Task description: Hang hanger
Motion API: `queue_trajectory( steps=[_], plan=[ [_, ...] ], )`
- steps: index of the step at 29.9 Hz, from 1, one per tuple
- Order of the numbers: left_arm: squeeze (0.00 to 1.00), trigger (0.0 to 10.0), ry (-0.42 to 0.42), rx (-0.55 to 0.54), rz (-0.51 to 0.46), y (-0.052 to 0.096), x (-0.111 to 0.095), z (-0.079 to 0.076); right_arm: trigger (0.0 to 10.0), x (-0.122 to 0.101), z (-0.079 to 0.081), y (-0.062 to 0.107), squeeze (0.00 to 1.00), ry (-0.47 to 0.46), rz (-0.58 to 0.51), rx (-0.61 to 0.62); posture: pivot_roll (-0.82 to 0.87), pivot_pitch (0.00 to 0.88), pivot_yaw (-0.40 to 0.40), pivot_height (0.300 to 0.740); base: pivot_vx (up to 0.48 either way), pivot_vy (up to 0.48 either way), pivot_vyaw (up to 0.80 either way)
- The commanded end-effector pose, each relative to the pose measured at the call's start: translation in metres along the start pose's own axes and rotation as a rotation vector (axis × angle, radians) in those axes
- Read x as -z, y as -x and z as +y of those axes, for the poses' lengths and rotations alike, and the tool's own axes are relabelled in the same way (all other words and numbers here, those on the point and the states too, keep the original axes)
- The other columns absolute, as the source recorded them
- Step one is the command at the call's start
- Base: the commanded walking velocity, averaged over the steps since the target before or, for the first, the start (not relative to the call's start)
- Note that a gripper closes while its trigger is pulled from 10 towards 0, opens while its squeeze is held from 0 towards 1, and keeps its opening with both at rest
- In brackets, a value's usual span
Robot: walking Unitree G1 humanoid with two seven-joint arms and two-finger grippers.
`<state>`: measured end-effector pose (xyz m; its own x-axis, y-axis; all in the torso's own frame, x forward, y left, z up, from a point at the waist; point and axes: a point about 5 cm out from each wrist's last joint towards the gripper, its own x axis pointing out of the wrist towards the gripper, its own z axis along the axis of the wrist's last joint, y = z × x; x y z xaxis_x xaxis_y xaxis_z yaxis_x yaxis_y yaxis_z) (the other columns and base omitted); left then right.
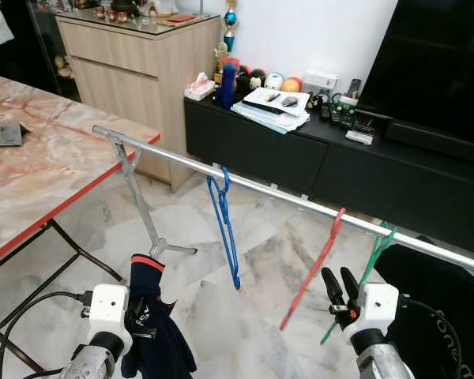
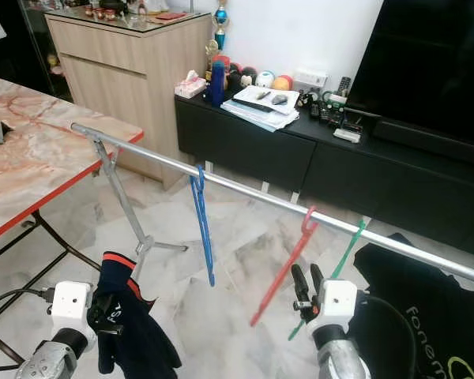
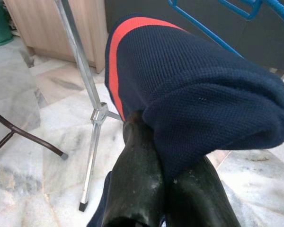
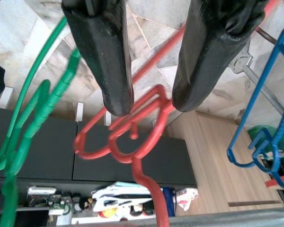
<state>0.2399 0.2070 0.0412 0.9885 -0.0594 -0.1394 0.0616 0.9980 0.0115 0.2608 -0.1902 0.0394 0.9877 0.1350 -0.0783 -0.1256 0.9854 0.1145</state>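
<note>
Left gripper (image 1: 146, 312) is clamped closed; right gripper (image 1: 338, 286) is raised, its fingers parted.

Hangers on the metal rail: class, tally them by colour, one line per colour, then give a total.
Blue hanger: 1
Red hanger: 1
Green hanger: 1
Total on the rail: 3

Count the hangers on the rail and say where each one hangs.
3. The blue hanger hangs near the middle of the rail, the red hanger farther right, and the green hanger beside it, rightmost.
</note>
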Motion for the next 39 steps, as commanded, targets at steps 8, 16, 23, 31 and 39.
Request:
queue_trajectory(
  steps=[8,16,23,31,39],
  plan=[
    [0.0,10.0,-0.025,0.014,-0.024,-0.002,-0.004,-0.002,10.0,0.04,-0.009,0.027,0.0,-0.034,0.148,0.05,-0.02,0.011,-0.046,0.74,0.0,0.0,0.0],
    [0.0,10.0,-0.026,0.017,-0.026,-0.003,-0.004,-0.003,10.0,0.079,-0.018,0.047,0.0,-0.057,0.364,0.101,-0.01,0.0,-0.048,0.74,0.0,0.0,0.0],
    [0.0,10.0,-0.026,0.021,-0.026,-0.004,-0.004,-0.004,10.0,0.1,-0.016,0.055,0.0,-0.074,0.521,0.117,-0.02,0.0,-0.043,0.74,0.0,0.0,0.0],
    [0.0,10.0,-0.016,0.009,-0.036,-0.007,-0.006,-0.003,10.0,0.124,-0.014,0.074,0.0,-0.125,0.722,0.172,-0.02,0.0,-0.035,0.74,0.0,0.0,0.0],
    [0.0,10.0,-0.009,-0.016,-0.041,-0.005,-0.005,0.0,10.0,0.136,-0.008,0.087,0.0,-0.109,0.831,0.178,0.01,0.0,-0.04,0.74,0.0,0.0,0.0]
  ],
)
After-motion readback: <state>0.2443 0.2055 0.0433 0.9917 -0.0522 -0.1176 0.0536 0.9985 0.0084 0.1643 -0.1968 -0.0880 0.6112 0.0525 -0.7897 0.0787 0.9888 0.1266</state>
